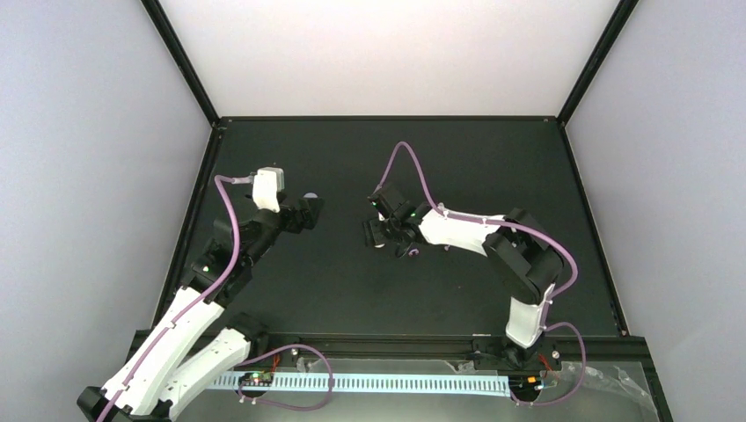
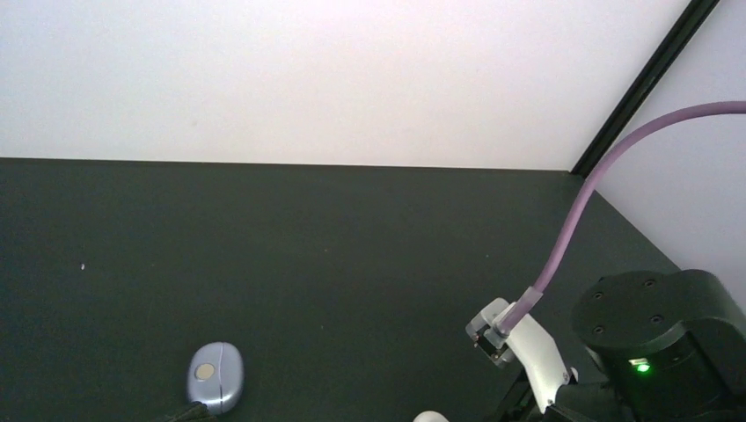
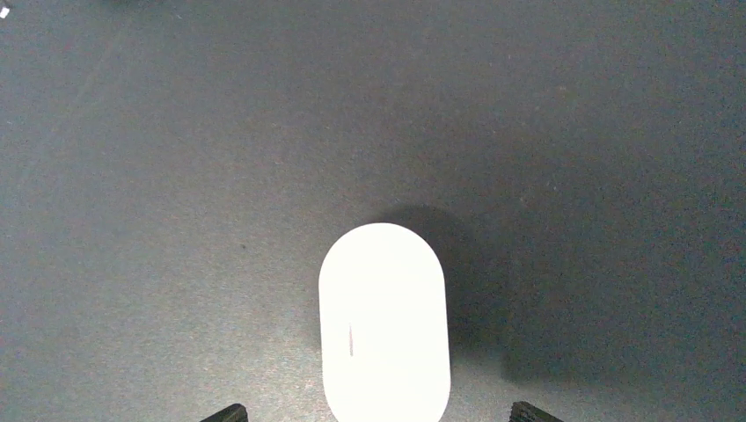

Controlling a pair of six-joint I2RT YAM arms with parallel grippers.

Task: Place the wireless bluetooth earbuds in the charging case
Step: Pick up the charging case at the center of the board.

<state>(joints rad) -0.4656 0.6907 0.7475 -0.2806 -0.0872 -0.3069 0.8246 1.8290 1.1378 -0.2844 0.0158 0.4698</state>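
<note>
A white oval charging case [image 3: 384, 325] lies shut on the dark table, lengthwise between the fingertips [image 3: 227, 413] of my right gripper [image 1: 376, 234]. The jaws stand wide, with a gap on each side of the case. A lavender oval case [image 2: 215, 376], also shut and with a round spot on its lid, lies just ahead of my left gripper [image 1: 308, 209]. Only one dark fingertip [image 2: 187, 412] of that gripper shows, beside the case's near end, and nothing is in the gripper. Small purple earbuds are on the table by my right arm.
In the left wrist view the right arm's wrist [image 2: 660, 343] and its purple cable [image 2: 581, 211] fill the right side. Black frame posts [image 1: 180, 61] and pale walls bound the table [image 1: 457, 158] at the back and sides.
</note>
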